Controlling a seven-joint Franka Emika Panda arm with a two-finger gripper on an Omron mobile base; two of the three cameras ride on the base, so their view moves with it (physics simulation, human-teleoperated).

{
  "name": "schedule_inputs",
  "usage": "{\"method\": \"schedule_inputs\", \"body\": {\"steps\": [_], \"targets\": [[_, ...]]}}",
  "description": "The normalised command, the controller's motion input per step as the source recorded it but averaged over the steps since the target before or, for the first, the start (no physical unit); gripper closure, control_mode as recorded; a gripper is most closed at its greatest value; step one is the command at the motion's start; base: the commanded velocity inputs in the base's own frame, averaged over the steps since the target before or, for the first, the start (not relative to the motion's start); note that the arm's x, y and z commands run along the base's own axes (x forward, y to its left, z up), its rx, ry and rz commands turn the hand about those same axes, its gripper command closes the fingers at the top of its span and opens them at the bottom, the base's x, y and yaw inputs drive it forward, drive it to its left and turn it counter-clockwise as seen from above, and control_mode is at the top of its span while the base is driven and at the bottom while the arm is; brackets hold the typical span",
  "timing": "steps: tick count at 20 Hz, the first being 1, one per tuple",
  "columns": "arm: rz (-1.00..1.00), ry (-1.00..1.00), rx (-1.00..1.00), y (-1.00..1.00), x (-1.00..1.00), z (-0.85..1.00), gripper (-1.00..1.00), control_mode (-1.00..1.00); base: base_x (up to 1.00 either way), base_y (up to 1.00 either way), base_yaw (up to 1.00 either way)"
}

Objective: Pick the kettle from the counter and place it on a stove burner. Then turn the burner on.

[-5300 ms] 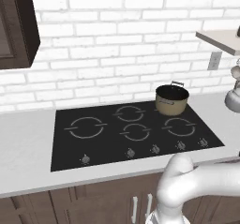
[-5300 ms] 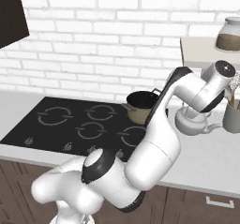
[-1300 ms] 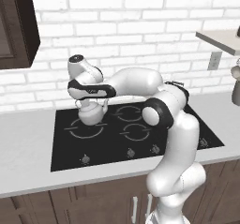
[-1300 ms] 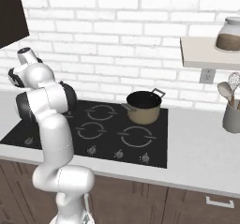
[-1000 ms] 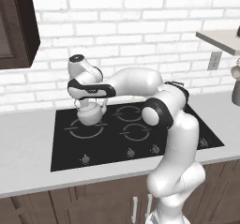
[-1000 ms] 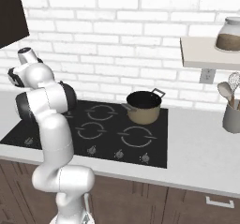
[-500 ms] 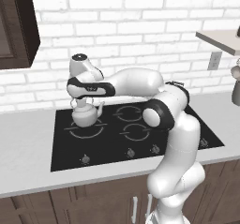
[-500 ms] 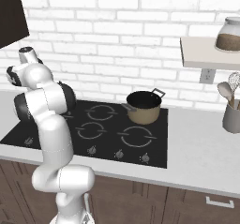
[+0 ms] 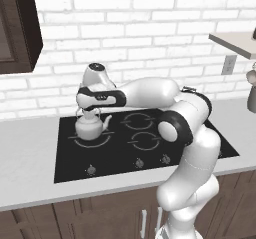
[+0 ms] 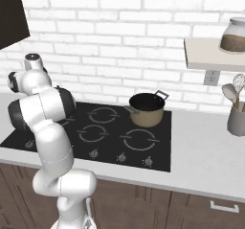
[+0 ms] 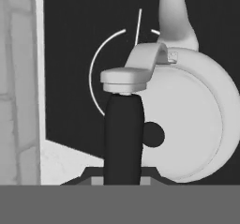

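the kettle (image 9: 90, 127) sat on the stove (image 9: 150, 153), on the widest ring marking at the left rear, the stove burner (image 9: 102, 140), with its spout toward the middle of the cooktop. the gripper (image 9: 91, 110) hung straight above it, closed on the kettle's arched handle; in the hand view the dark handle (image 11: 123, 138) ran up the middle of the picture past the lid knob (image 11: 125, 80), and the round body (image 11: 192, 124) spread to the right. a tan pot (image 10: 147, 109) with a dark inside stood on the right rear ring, well apart from the kettle. a row of small grey knobs (image 9: 137, 162) lined the front edge of the stove, and the light counter (image 9: 25, 163) ran on both sides. to the right stood a grey utensil holder (image 10: 236, 118), and a jar (image 10: 234, 35) on a wall shelf (image 10: 210, 54). from the right base view the arm's own white links covered the kettle and the gripper, so the grip could not be checked there. the fingertips themselves were hard to make out.
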Motion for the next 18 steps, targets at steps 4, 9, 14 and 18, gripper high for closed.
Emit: {"method": "schedule_inputs", "body": {"steps": [4, 9, 14, 18], "targets": [[0.00, -0.15, -0.10, 0.00, 0.15, -0.17, 1.00, -1.00, 0.00, 0.00, 0.00], [0.00, 0.00, 0.00, 0.00, 0.12, -0.05, 1.00, -1.00, 0.00, 0.00, 0.00], [0.00, -0.01, 0.00, 0.00, 0.13, -0.26, 1.00, -1.00, 0.00, 0.00, 0.00], [0.00, -0.03, 0.00, 0.00, 0.29, -0.27, 1.00, -1.00, 0.00, 0.00, 0.00]]}}
